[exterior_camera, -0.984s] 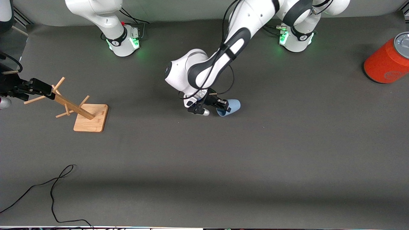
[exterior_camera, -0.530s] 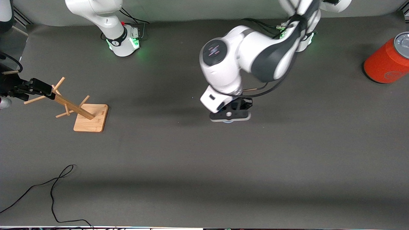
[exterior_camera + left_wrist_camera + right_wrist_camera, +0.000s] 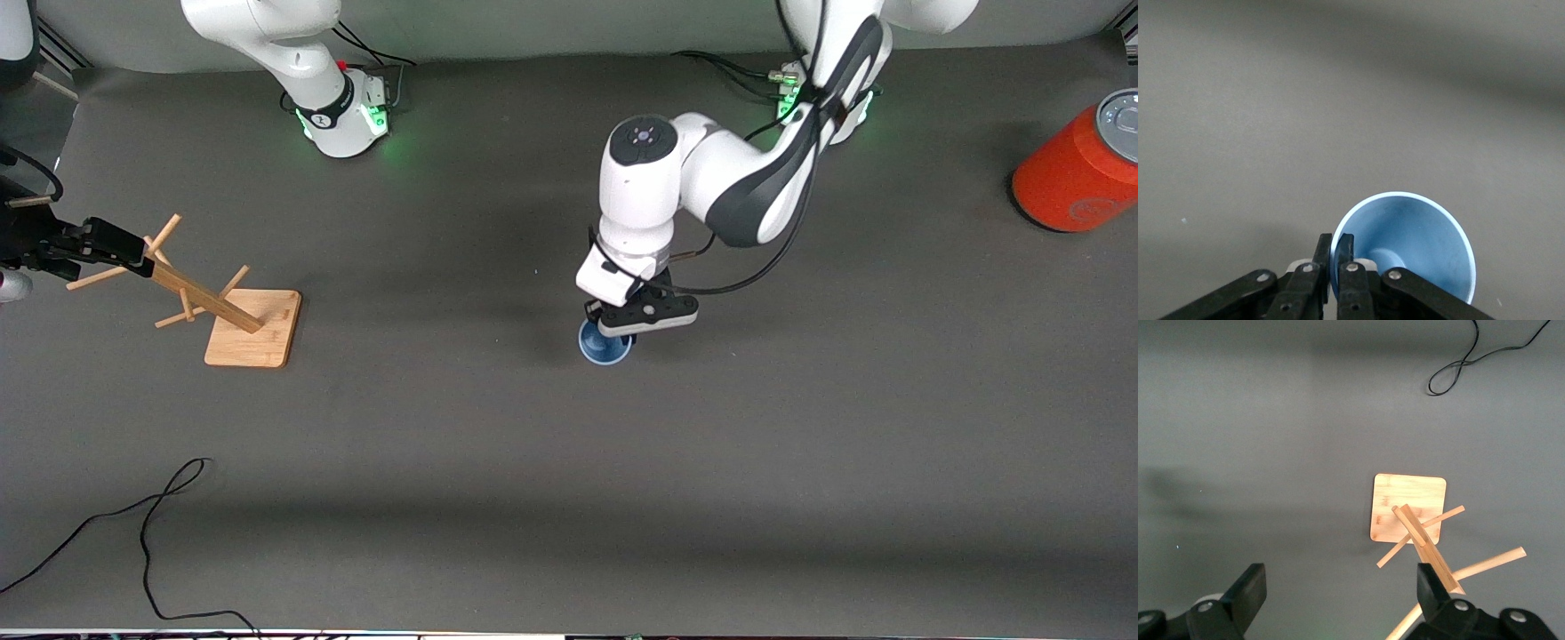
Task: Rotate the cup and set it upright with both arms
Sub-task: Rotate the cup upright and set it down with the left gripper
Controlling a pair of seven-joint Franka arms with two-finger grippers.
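The pale blue cup [image 3: 605, 346] is upright with its mouth up, near the middle of the mat. The left wrist view looks straight down into the cup [image 3: 1418, 240]. My left gripper [image 3: 615, 332] points down over it and is shut on its rim, one finger inside the wall and one outside [image 3: 1336, 241]. Its base is clear of the mat. My right gripper [image 3: 93, 242] waits at the right arm's end of the table, beside the top of a wooden rack. Its fingers are open with nothing between them [image 3: 1341, 587].
An upright wooden peg rack on a square base [image 3: 253, 331] stands toward the right arm's end, and it shows under the right gripper [image 3: 1408, 510]. A large orange cylinder with a grey lid [image 3: 1071, 173] stands at the left arm's end. A black cable [image 3: 151, 524] trails near the front edge.
The left arm swung its wrist from sideways to pointing down, turning the cup from lying on its side to mouth up and shifting it slightly nearer the front camera. The right arm stayed still.
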